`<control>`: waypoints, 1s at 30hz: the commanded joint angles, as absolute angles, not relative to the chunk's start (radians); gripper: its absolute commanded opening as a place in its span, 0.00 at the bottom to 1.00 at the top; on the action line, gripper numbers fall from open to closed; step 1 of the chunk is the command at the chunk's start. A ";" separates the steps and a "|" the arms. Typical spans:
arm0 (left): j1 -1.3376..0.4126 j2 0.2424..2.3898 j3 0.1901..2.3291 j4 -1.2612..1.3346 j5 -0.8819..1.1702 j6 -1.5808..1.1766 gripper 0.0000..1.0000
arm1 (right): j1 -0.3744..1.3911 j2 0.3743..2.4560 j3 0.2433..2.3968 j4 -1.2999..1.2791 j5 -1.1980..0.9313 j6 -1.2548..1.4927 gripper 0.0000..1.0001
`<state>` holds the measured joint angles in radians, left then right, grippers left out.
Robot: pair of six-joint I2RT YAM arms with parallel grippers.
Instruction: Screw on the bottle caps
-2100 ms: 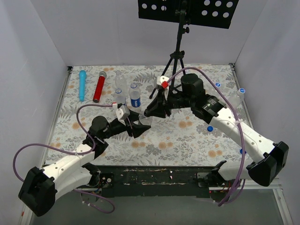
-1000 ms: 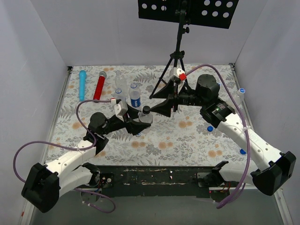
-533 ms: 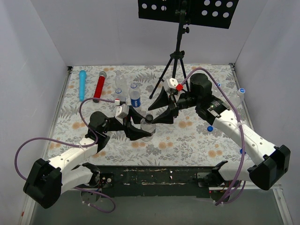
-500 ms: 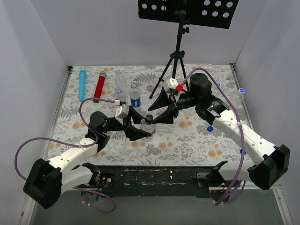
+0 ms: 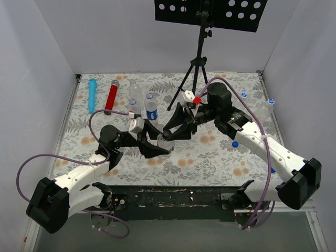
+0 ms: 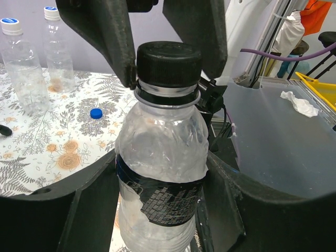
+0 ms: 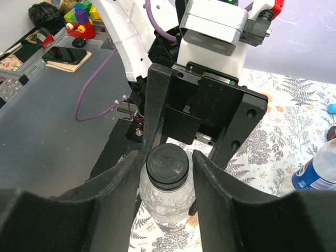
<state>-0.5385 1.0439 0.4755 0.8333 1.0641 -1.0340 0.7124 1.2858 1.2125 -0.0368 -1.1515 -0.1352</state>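
Note:
My left gripper (image 5: 159,148) is shut on a clear bottle (image 5: 165,144) with a dark label and holds it upright near the table's middle. In the left wrist view my fingers (image 6: 89,205) clamp the bottle (image 6: 160,152) at its label. A black cap (image 6: 169,62) sits on its neck. My right gripper (image 5: 169,136) straddles that cap from the side. In the right wrist view its fingers (image 7: 118,189) flank the black cap (image 7: 167,165) closely, with a thin gap showing on each side, so it reads as open.
Three uncapped bottles (image 5: 135,94) (image 5: 151,107) stand at the back left, next to a blue cylinder (image 5: 92,94) and a red cylinder (image 5: 111,97). A black tripod (image 5: 197,68) stands at the back. Loose blue caps (image 5: 235,143) (image 5: 244,95) lie on the right, near another bottle (image 5: 270,105).
My right gripper has moved to the bottle top, and its jaws have narrowed from wide open to close around the black cap. The left gripper still holds the bottle.

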 commanded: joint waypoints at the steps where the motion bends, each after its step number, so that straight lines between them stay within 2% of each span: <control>1: -0.535 1.039 0.514 0.859 1.085 -1.037 0.02 | 0.721 1.295 1.261 0.023 -1.170 -0.126 0.48; 4: -0.537 1.034 0.515 0.851 1.085 -1.031 0.02 | 0.724 1.301 1.262 0.021 -1.166 -0.120 0.34; 8: -0.537 1.011 0.518 0.789 1.017 -0.979 0.01 | 0.741 1.310 1.284 -0.072 -1.088 -0.147 0.05; 9: -0.535 0.996 0.518 0.758 0.979 -0.953 0.00 | 0.749 1.315 1.298 -0.125 -1.036 -0.164 0.01; 12: -0.537 0.947 0.522 0.646 0.812 -0.859 0.00 | 0.779 1.339 1.341 -0.262 -0.862 -0.204 0.01; 18: -0.537 0.858 0.515 0.503 0.441 -0.750 0.00 | 0.894 1.371 1.356 -0.419 -0.337 -0.187 0.01; 25: -0.574 0.802 0.491 0.488 0.186 -0.713 0.00 | 0.956 1.402 1.279 -0.394 0.321 0.112 0.01; 27: -0.604 0.802 0.494 0.465 0.109 -0.697 0.00 | 0.980 1.402 1.252 -0.351 0.391 0.155 0.01; 30: -0.638 0.813 0.505 0.439 0.061 -0.675 0.00 | 0.983 1.387 1.230 -0.263 0.338 0.172 0.01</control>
<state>-0.6147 0.8757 0.4660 0.3458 0.2695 -0.7094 1.0004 1.3769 1.2972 -0.1734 0.0834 0.1261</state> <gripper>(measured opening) 0.554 0.355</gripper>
